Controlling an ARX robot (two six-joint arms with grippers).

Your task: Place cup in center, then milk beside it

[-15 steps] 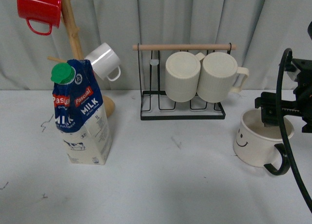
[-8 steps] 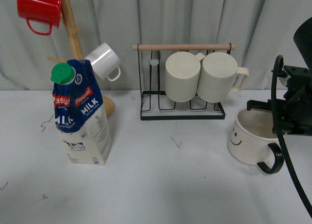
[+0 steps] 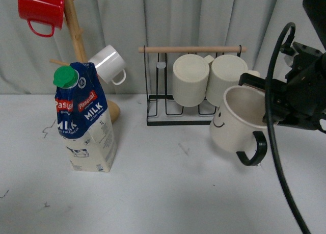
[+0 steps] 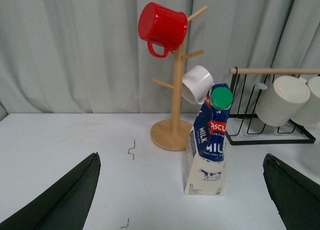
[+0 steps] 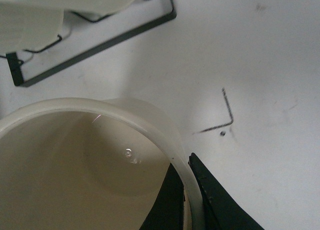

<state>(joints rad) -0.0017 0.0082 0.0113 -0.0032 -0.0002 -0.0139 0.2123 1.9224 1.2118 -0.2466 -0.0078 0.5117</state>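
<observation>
- While the right gripper (image 5: pixel 189 200) pinches its rim, the cup (image 3: pixel 232 124) hangs tilted above the table (image 3: pixel 163 193), right of centre.
- The milk (image 3: pixel 84 119) stands upright at left.
- The left gripper (image 4: pixel 181 162) gapes wide.
- The rack (image 3: pixel 153 99) holds two mugs (image 3: pixel 191 78).

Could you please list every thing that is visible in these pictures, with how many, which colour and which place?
cup: 1, cream with black handle and smiley face, held tilted above the table, in front of the rack
milk: 1, blue and cream carton with green cap, upright on the table, left side
red mug: 1, red, top peg of the mug tree
white mug: 1, white, lower peg of the mug tree
mug tree: 1, light wood, behind the milk
cream mugs: 2, cream, side by side in the rack
rack: 1, black wire with wooden bar, back centre
table: 1, white
curtain: 1, grey, background
left gripper: 1, black, open, holding nothing
right gripper: 1, black, shut on the cup's rim
</observation>
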